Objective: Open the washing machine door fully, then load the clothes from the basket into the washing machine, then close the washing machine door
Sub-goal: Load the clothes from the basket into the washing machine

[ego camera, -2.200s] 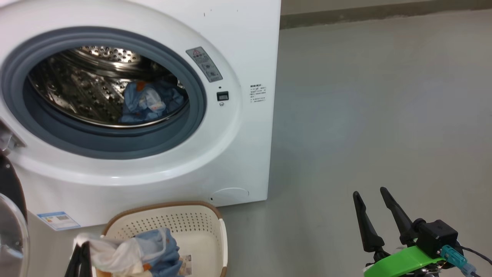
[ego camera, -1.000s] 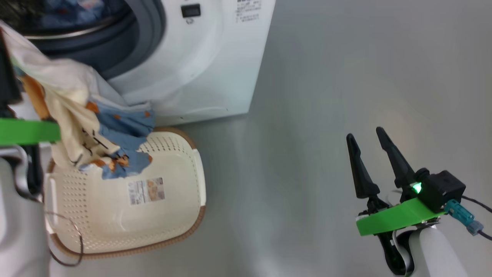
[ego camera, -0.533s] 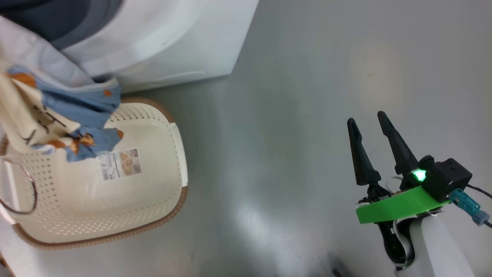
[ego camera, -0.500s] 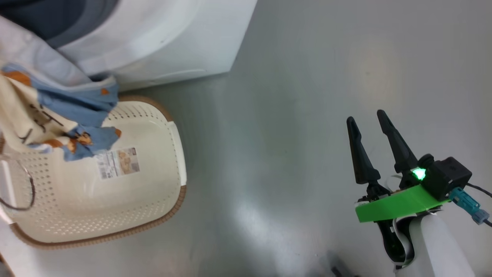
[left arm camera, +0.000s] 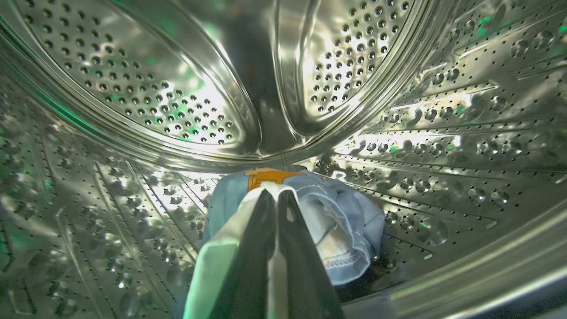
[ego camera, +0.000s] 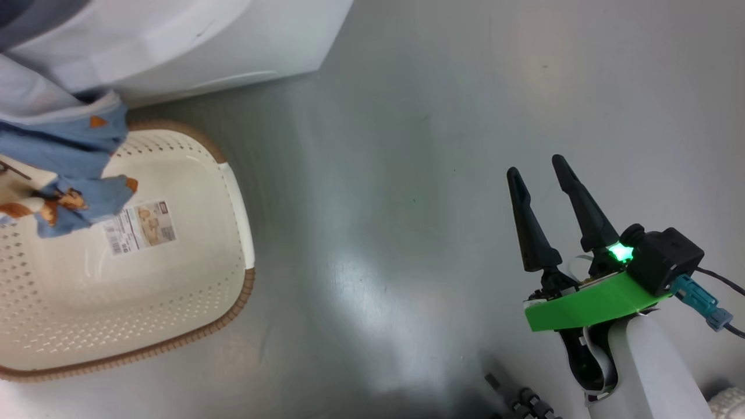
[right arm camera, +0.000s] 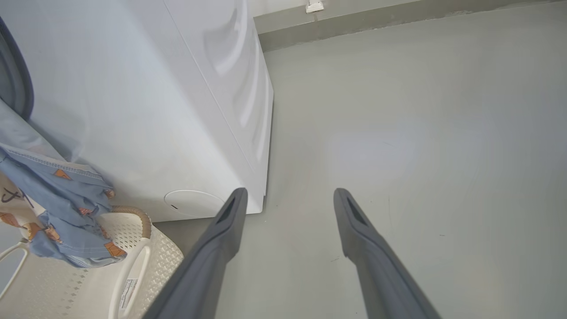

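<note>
In the left wrist view my left gripper (left arm camera: 275,195) is inside the perforated steel drum (left arm camera: 155,102) of the washing machine (ego camera: 174,52), shut on a cream-white piece of the clothes (left arm camera: 212,261). A light-blue garment (left arm camera: 345,221) lies on the drum floor just beyond the fingertips. The rest of the held clothes (ego camera: 64,169) hangs from the machine's mouth over the basket (ego camera: 145,279), whose labelled bottom is bare. My right gripper (ego camera: 535,165) stands open over the floor to the right, holding nothing. The washing machine door is out of view.
Bare grey floor (ego camera: 378,174) stretches between the basket and my right gripper. In the right wrist view the machine's white side (right arm camera: 155,110) and the basket's handle (right arm camera: 133,266) lie left of the open gripper (right arm camera: 290,192), and a wall skirting (right arm camera: 376,17) runs along the far edge.
The head camera has tilted down and turned right. The left gripper has carried the clothes from the basket into the machine's mouth. The right gripper has stayed open.
</note>
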`<state>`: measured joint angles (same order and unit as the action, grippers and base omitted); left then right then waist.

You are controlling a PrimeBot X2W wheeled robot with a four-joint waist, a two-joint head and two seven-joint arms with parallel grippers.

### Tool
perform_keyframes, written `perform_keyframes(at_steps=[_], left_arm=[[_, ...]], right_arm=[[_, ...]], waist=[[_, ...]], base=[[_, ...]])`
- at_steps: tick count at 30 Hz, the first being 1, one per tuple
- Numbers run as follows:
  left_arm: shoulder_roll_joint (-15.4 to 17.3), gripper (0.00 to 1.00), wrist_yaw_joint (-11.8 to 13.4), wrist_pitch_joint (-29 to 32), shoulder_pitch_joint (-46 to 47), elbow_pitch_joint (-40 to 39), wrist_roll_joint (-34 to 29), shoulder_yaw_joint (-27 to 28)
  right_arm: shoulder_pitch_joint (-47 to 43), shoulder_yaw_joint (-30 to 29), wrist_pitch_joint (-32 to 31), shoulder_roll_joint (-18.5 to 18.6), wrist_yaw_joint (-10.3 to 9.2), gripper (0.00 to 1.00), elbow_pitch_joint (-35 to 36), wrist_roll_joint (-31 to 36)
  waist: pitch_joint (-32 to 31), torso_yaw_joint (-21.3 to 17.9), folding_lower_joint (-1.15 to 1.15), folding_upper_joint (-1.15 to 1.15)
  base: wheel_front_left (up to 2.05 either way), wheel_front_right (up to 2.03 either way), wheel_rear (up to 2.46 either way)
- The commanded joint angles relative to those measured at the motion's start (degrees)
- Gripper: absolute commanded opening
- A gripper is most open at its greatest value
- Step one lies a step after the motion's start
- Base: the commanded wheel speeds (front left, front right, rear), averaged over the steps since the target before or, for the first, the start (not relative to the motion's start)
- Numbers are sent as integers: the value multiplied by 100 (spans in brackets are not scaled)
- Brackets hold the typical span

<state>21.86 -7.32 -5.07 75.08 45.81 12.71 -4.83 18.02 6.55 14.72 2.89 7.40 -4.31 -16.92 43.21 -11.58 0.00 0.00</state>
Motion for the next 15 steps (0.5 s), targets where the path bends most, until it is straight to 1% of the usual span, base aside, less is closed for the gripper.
perform_keyframes(at_steps=[1, 2, 5, 9, 10, 15], left_arm=[[326, 0, -16, 100, 181, -51, 109, 15], [355, 0, -16, 272, 390, 30, 250, -111], [443, 0, -16, 470, 668, 52, 483, -335], [586, 0, -16, 689, 985, 32, 851, -489], [586, 0, -16, 689, 985, 32, 851, -489], [736, 0, -16, 901, 1325, -139, 1225, -819]], right_arm=[[-62, 122, 28, -2, 9, 100, 131, -44], [-60, 119, 28, -2, 9, 100, 144, -78], [-51, 127, 28, -2, 9, 100, 159, -131], [-3, 188, 28, -2, 9, 100, 172, -210], [-3, 188, 28, -2, 9, 100, 172, -210], [129, 269, 28, -2, 9, 100, 202, -320]], waist=[[155, -72, 0, 0], [279, -90, 0, 0], [461, -116, 0, 0], [694, -141, 0, 0], [694, -141, 0, 0], [948, -174, 0, 0]], base=[[0, 0, 0], [0, 0, 0], [0, 0, 0], [0, 0, 0], [0, 0, 0], [0, 0, 0]])
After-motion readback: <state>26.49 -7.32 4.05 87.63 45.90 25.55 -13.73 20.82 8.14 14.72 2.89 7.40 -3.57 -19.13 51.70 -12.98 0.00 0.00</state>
